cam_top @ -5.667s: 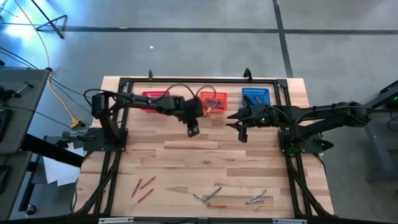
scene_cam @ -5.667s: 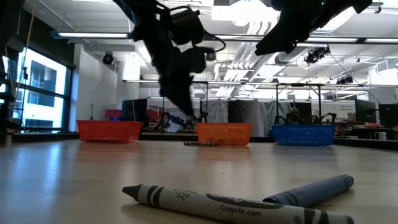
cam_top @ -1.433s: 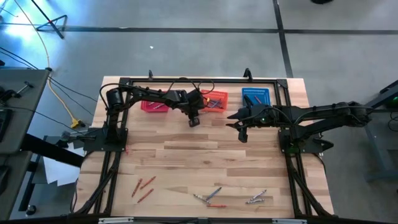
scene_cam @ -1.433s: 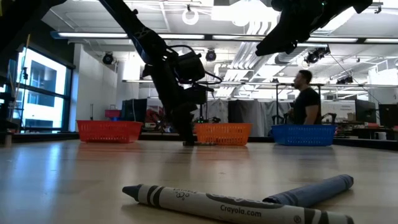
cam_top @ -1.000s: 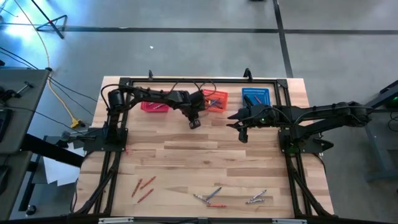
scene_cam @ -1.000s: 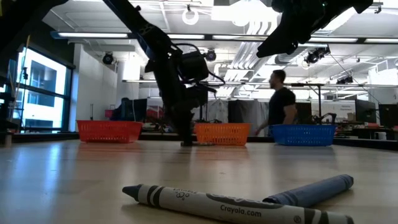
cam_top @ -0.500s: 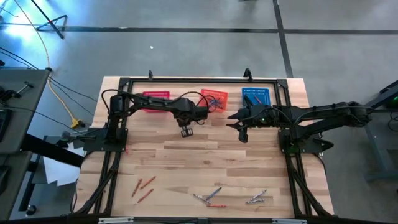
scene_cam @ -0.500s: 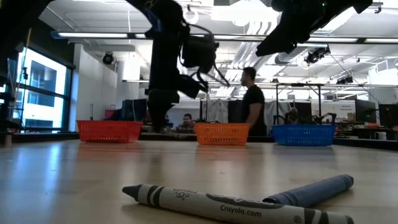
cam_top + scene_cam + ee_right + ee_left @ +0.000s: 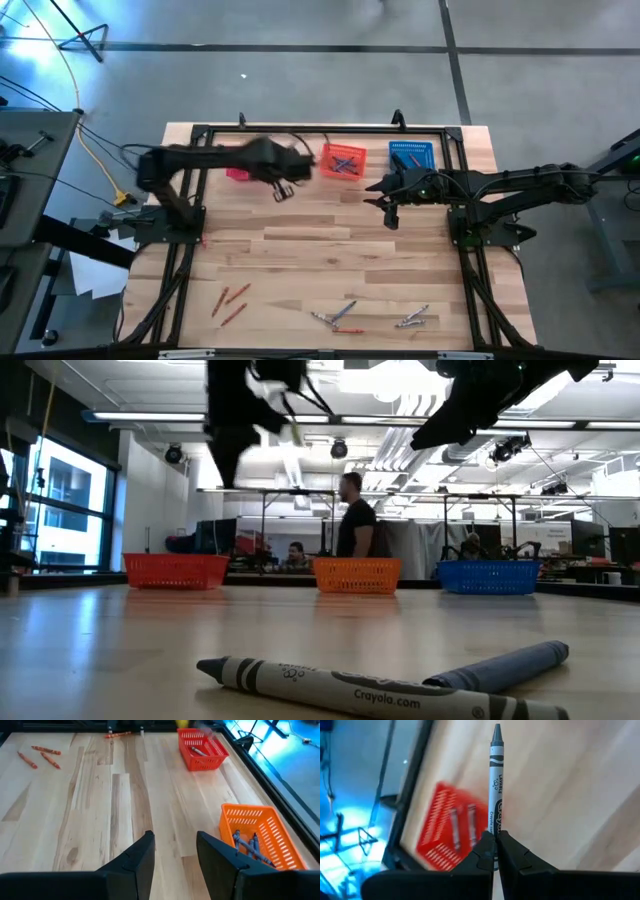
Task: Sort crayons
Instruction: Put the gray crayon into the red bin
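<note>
Your left gripper [image 9: 495,851] pinches a grey crayon [image 9: 496,780], label probably "Crayola", above the desk's far edge beside the red basket [image 9: 238,172]. Your right gripper [image 9: 174,851] hangs with fingers spread near the blue basket [image 9: 411,155]. At the near edge, another crayon [image 9: 350,688] reads "Crayola.com".

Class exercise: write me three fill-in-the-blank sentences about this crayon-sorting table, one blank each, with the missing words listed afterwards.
1. The left gripper is shut on a ______ crayon.
2. Seen from above, the basket between the red basket and the blue basket is coloured ______.
3. The fingers of the right gripper are ______, with nothing between them.

Missing words: grey; orange; open
</note>
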